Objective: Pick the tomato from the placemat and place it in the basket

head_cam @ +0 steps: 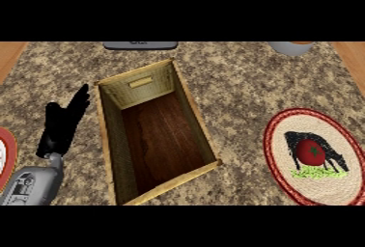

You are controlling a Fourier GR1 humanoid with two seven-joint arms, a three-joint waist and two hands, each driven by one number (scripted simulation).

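Left hand (58,129) rests at frame left, fingers straight, beside the rectangular woven basket (116,144); a round tomato (311,151) sits on the oval braided placemat (321,189).

tomato (311,150) on placemat (285,144), basket (108,130) apart

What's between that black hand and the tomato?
In the head view, the basket stands between the left hand and the tomato; then a strip of bare counter and the placemat edge.

The tomato (311,151) is red; the placemat (324,188) is woven beige with a red rim — a black cow over green grass. The basket (113,135) shows tan weave and dark brown planks; the surface (242,82) is speckled brown.
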